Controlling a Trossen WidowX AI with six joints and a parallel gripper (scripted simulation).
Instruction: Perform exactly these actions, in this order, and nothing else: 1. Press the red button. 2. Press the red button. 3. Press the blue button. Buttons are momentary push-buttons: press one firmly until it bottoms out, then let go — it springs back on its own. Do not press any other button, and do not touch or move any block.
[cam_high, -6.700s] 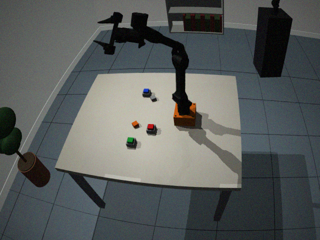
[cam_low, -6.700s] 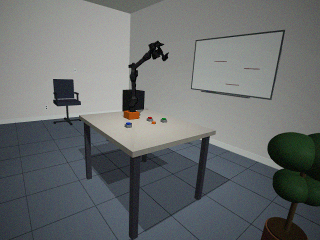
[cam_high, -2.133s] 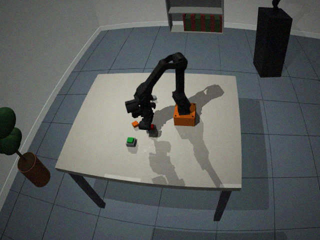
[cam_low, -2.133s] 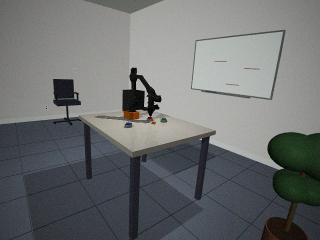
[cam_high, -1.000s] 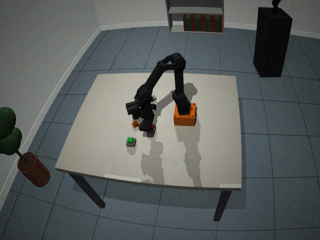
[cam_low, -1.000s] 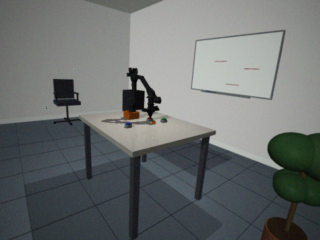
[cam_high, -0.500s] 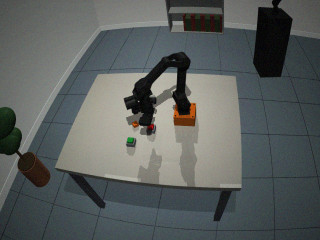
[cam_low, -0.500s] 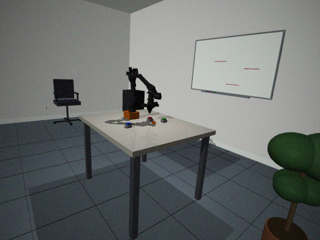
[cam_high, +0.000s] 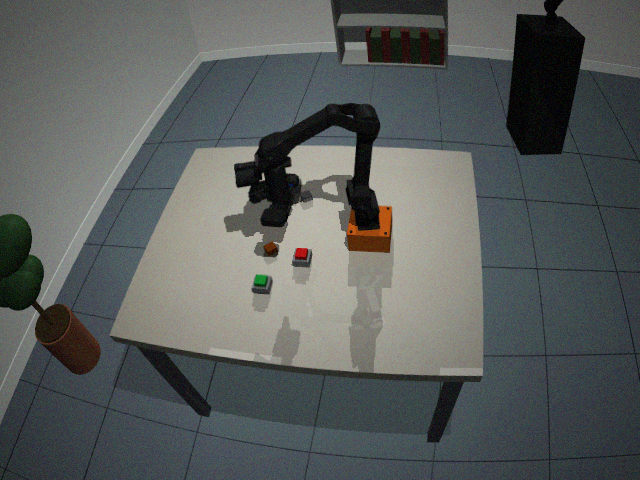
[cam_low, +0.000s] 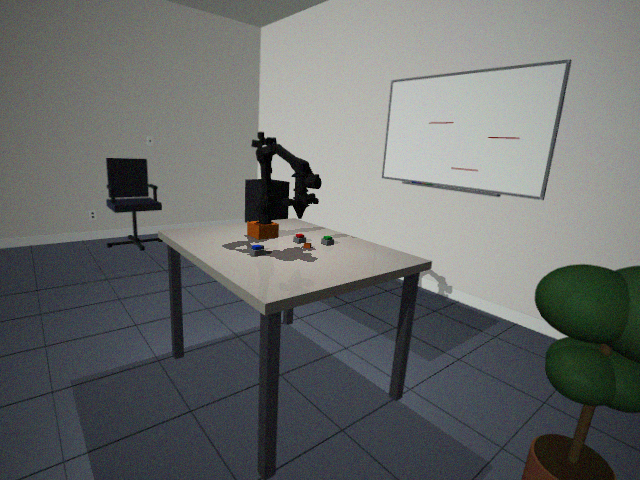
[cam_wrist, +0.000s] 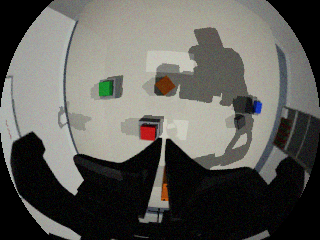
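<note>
The red button (cam_high: 301, 253) (cam_low: 299, 236) (cam_wrist: 148, 132) stands on its grey base, its cap up and uncovered. The blue button (cam_low: 257, 247) (cam_wrist: 257, 107) is mostly hidden behind the arm in the top view. My gripper (cam_high: 273, 223) (cam_low: 300, 215) (cam_wrist: 163, 141) is shut and empty, pointing down. It hangs well above the table and touches no button. In the wrist view its fingertips appear just right of the red button.
A green button (cam_high: 261, 280) (cam_low: 327, 238) (cam_wrist: 106, 88) stands beyond the red one in the wrist view. An orange block (cam_high: 270, 248) (cam_low: 307, 245) (cam_wrist: 164, 85) lies near both. A small grey block (cam_high: 306, 196) (cam_wrist: 240, 120) lies near the blue button. The arm stands on an orange base (cam_high: 369, 242) (cam_low: 262, 229).
</note>
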